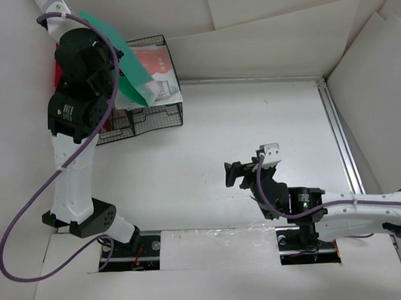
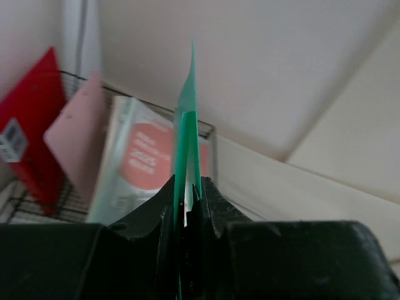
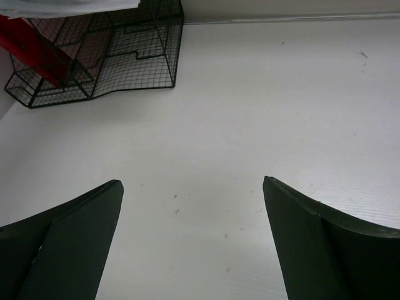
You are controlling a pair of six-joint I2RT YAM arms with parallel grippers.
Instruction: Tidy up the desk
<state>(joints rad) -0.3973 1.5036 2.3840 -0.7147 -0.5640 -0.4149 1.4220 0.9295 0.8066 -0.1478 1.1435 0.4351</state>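
Note:
My left gripper (image 2: 189, 184) is shut on the edge of a thin green folder (image 2: 187, 119) and holds it upright above a black wire file rack (image 2: 69, 200). In the top view the green folder (image 1: 128, 67) hangs over the rack (image 1: 153, 115) at the desk's far left corner, with the left gripper (image 1: 115, 64) mostly hidden under its own arm. The white desk (image 1: 252, 122) also shows in the right wrist view (image 3: 262, 94). My right gripper (image 1: 234, 174) is open and empty, well above the desk's middle front, as its wrist view (image 3: 192, 181) shows.
The rack holds a red folder (image 2: 31, 125), a pink folder (image 2: 78, 137) and a booklet with an orange and white cover (image 1: 159, 69). The rack shows in the right wrist view (image 3: 125, 56). A metal rail (image 1: 338, 132) runs along the desk's right edge. White boards stand around it.

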